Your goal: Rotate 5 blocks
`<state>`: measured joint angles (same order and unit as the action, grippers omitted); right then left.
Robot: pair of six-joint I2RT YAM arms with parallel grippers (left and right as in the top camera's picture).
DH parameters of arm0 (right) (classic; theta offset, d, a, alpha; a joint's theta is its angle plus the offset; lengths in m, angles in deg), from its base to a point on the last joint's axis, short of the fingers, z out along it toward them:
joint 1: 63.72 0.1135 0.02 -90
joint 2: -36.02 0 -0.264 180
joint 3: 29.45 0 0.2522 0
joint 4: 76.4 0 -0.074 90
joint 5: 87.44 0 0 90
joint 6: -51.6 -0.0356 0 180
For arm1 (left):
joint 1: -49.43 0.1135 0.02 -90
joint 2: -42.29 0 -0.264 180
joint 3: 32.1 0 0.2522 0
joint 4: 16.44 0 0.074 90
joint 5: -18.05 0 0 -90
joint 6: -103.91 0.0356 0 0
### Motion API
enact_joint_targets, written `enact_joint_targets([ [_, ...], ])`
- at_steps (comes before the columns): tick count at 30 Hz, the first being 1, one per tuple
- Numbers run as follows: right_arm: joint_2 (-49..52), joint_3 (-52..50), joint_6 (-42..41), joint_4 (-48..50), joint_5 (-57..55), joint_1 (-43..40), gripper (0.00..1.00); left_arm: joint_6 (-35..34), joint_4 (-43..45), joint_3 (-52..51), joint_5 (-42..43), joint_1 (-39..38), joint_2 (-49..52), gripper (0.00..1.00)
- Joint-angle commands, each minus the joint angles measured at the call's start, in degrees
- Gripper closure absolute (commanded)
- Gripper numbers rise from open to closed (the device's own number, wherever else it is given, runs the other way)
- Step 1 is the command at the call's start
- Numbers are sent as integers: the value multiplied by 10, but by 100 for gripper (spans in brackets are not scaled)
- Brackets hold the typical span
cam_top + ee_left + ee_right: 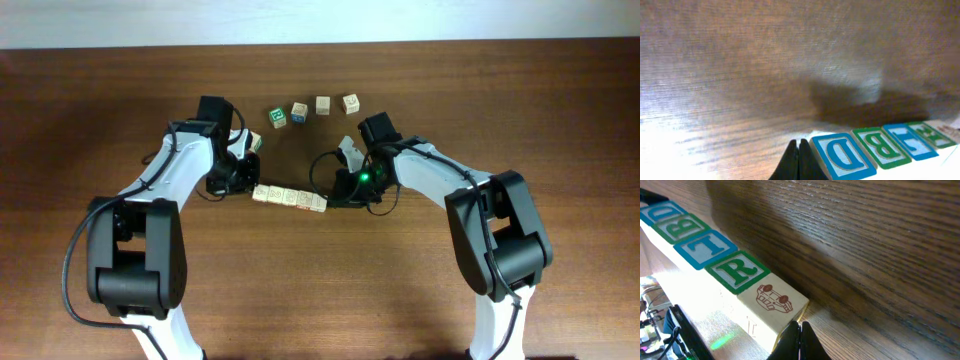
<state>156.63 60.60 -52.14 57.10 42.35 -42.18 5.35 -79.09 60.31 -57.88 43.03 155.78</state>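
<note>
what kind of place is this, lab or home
Likely a robotics lab bench: two white-and-black robot arms at a brown wooden table, with a row of small wooden alphabet cubes between them.

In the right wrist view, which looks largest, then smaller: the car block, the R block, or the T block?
1. car block
2. R block
3. T block
This order follows nearness to the camera, so their real sizes may well be equal.

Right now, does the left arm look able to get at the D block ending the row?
Probably yes: the left gripper, shut, sits right beside the D block at the row's end, with nothing between them and bare table on its other side.
</note>
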Motion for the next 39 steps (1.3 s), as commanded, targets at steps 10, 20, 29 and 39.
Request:
enact_joint_targets([
  [10,5,-1,-20,-12,26,-21,95,12,-24,-2,18,-15,2,100],
  [20,5,38,-17,-83,-45,-26,96,11,-18,-25,-80,-24,2,100],
  [29,5,49,77,-174,-19,-64,96,57,-35,-18,59,6,2,100],
  [39,5,-38,87,-6,131,-89,95,114,-31,-29,98,26,2,100],
])
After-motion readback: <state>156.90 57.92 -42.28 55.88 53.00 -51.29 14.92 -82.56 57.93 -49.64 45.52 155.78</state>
